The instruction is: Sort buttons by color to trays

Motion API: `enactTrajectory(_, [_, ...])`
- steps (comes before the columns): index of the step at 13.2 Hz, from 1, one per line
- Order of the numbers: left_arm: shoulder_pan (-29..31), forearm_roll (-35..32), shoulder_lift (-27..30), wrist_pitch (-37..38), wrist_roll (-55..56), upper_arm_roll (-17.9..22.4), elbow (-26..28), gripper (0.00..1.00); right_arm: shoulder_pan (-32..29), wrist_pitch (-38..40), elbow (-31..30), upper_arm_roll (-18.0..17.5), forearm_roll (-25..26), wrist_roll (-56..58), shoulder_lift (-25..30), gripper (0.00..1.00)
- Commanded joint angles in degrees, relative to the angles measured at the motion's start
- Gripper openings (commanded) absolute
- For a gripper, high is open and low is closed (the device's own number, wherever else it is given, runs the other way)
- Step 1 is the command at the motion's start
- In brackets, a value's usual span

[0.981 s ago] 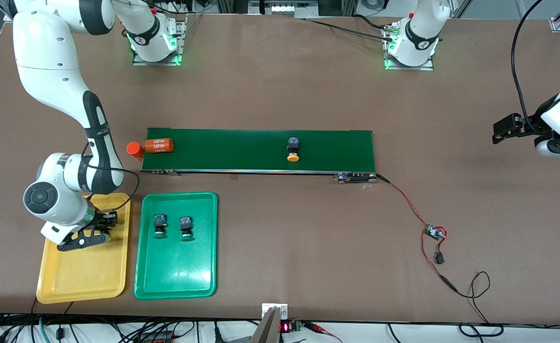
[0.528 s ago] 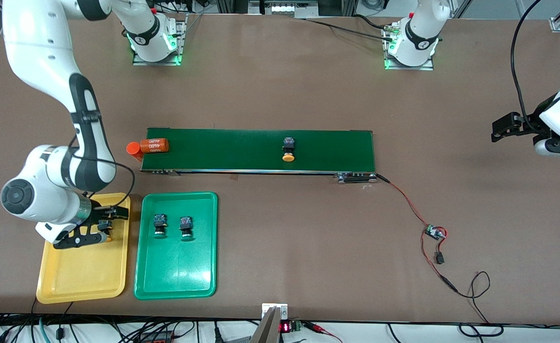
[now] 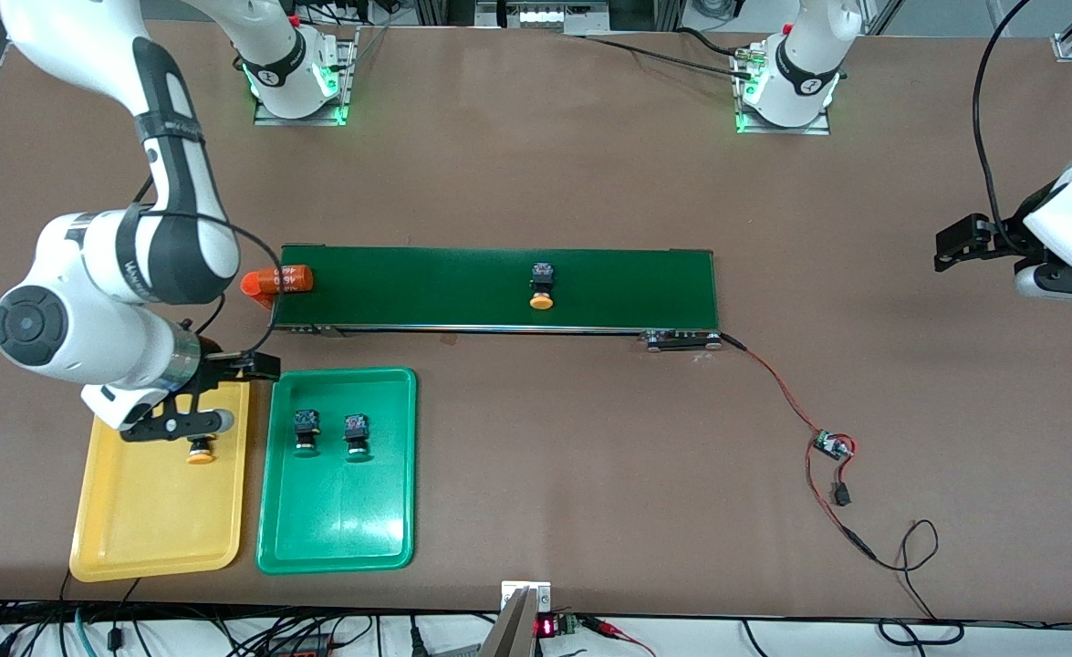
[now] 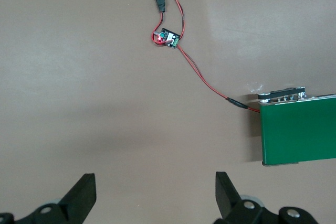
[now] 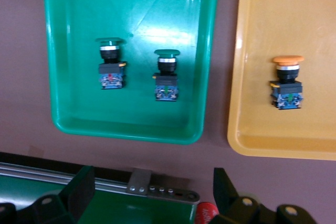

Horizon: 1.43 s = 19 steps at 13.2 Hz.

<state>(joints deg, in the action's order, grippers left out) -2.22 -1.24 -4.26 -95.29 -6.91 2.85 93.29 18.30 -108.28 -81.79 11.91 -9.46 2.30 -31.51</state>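
Orange button (image 3: 199,452) down in the yellow tray (image 3: 158,538)
It lies just under the right gripper (image 3: 218,394), wide open and empty above that tray; the left gripper (image 3: 953,251) waits, open, empty too.

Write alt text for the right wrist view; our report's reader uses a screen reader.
An orange-capped button lies in the yellow tray, and two green-capped buttons lie side by side in the green tray beside it. The right gripper, jaws open and empty, frames the conveyor belt's end.

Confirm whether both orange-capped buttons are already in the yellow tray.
No: one orange-capped button lies in the yellow tray, while the other sits on the conveyor belt.
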Motion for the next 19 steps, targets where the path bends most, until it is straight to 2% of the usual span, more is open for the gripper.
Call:
enactTrajectory(1, [0.55, -0.87, -0.04, 1.07, -0.04, -0.92, -1.19, 1.00, 1.04, 0.26, -2.06, 0.14, -0.30, -0.81, 1.63, 1.00])
enactTrajectory(3, [0.55, -0.87, 1.09, 0.72, -0.04, -0.92, -0.40, 1.00, 1.30, 0.17, -3.28, 0.14, -0.21, -0.90, 2.15, 1.00])
enactTrajectory(5, [0.55, -0.70, 3.90, -3.05, -0.30, -0.92, 3.80, 1.00, 1.57, 0.00, -6.08, 0.05, -0.30, -1.16, 3.73, 1.00])
enactTrajectory(14, [0.64, -0.61, 3.56, -2.27, 0.05, -2.41, 3.12, 1.00, 4.64, -1.23, -13.56, -0.04, -0.12, -7.04, 8.21, 1.00])
enactTrajectory(19, [0.64, -0.61, 3.56, -1.84, -0.04, -2.41, 3.12, 1.00, 8.59, -2.29, -18.57, -0.30, -0.12, -12.66, 11.38, 1.00])
